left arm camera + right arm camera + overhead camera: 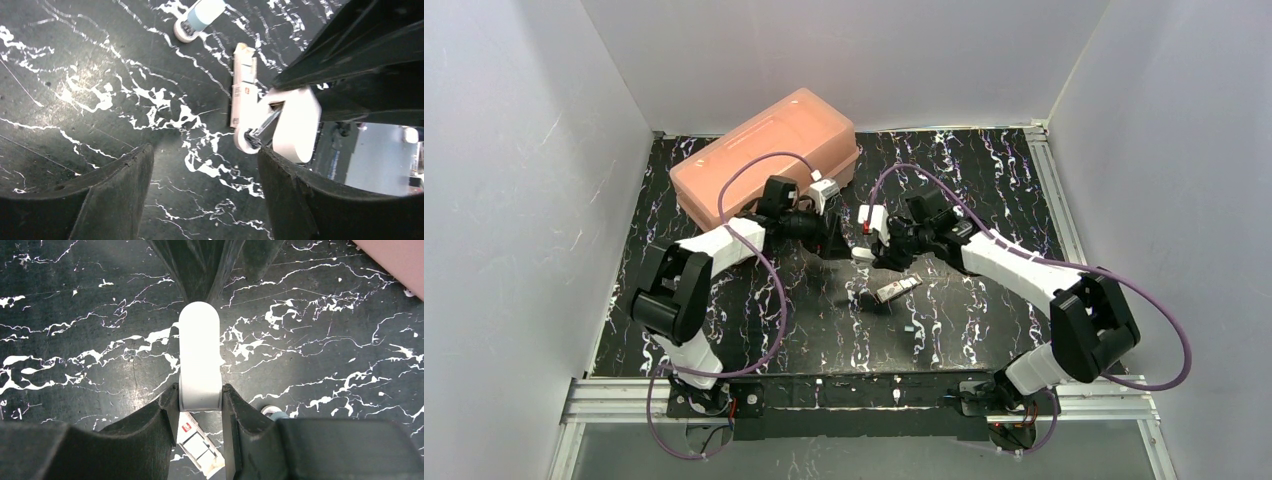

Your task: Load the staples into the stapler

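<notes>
The stapler is swung open. My right gripper is shut on its white rounded cover. A long white pack of staples, with a red label and a tan tip, lies on the black marbled table. From above, the staple pack shows just below my right gripper. Beside the cover on its left, my left gripper stands open with nothing between its black fingers. In the top view my left gripper faces the right one. The staples show in every view.
A salmon plastic box stands at the back left, behind the left arm. A small pale-blue and white thing lies on the table near the staple pack's tip. Grey walls close three sides. An aluminium rail runs along the near edge.
</notes>
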`<state>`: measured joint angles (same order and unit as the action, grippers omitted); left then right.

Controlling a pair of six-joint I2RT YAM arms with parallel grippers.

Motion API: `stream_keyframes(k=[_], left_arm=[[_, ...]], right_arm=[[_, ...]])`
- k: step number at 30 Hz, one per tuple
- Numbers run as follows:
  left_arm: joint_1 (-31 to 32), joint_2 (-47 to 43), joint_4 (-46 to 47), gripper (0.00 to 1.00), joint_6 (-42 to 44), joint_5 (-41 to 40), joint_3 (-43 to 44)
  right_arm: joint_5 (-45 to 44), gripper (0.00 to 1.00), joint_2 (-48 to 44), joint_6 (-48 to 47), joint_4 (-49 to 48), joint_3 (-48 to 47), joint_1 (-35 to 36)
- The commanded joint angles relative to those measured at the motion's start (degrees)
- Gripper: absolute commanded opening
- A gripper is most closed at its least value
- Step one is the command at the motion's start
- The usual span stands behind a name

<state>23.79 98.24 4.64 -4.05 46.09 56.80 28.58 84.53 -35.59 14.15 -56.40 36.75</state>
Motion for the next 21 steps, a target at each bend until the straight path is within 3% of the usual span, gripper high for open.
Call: stream_keyframes(k=[1,8,11,15,21], left_arm=[[-1.0,-5.9,-10.2,0.74,1.3,5.2,5.0],[-3.7,-7.1,-17.8,0.75,1.8,5.2,11.8],[-4.7,-6.3,-19.5,0.77,-0.2,9.1,13.9],[-4.7,-4.2,-18.6,0.86,-8.8,17.7,15.4],[-4.5,-0.6,-15.4,0.89,-23.5,26.6,18.3]], right_arm=[[-0.3,0.01,-2.3,-1.8,3.5,-3.0,-0.2],[1.3,0.01,-5.2,-1.1,4.0,-3.1,-0.8],[1.9,0.01,-6.5,-0.4,4.1,-4.0,-1.2],[4.4,0.01,-6.9,1.3,4.3,-7.2,-1.8],[7.6,0.01,-5.6,3.2,4.3,-12.5,-2.1]])
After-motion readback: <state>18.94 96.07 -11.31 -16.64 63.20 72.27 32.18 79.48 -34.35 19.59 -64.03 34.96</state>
